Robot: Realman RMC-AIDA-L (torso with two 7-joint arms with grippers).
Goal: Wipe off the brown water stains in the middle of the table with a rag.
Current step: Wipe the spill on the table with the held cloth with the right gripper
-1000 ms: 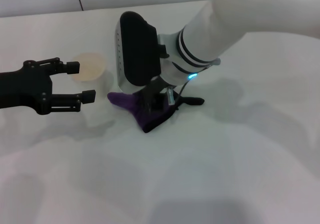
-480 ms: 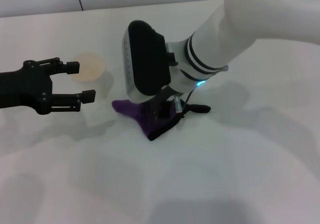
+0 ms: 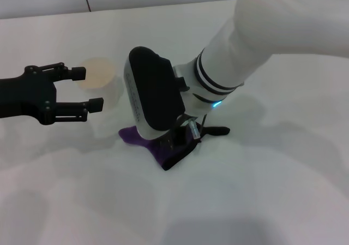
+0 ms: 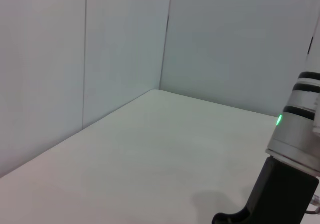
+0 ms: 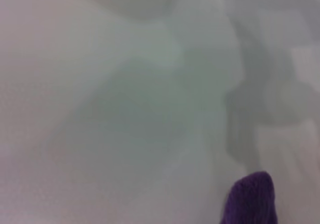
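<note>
head view: only view with both arms plus the cup; white table (image 3: 262,190) fills the frame
rag (image 3: 163,149): dark purple cloth with black trim, center of head view, flat on the table, mostly covered by the right arm's black wrist housing; black loop sticks out to its right
right end effector (image 3: 177,140): pressed down onto the rag at frame center, fingers look clamped on the cloth, though the housing hides most of them; blue-green light lit on the wrist
left end effector (image 3: 87,88): black, left-middle of head view, fingers apart, holding nothing, hovering just beside the cup
paper cup (image 3: 99,73): upper left of center, upright, pale orange inside, just beyond the left fingertips, well left of the rag
brown stain: not visible in any view; can't tell if it lies under the rag
left wrist view: shows bare table (image 4: 150,154) and grey back walls, the right arm's wrist at the right edge with a green light; no rag, no cup
right wrist view: blurry close table surface (image 5: 100,109) with shadows; one purple rag (image 5: 250,199) corner at lower right; own fingers not seen
</note>
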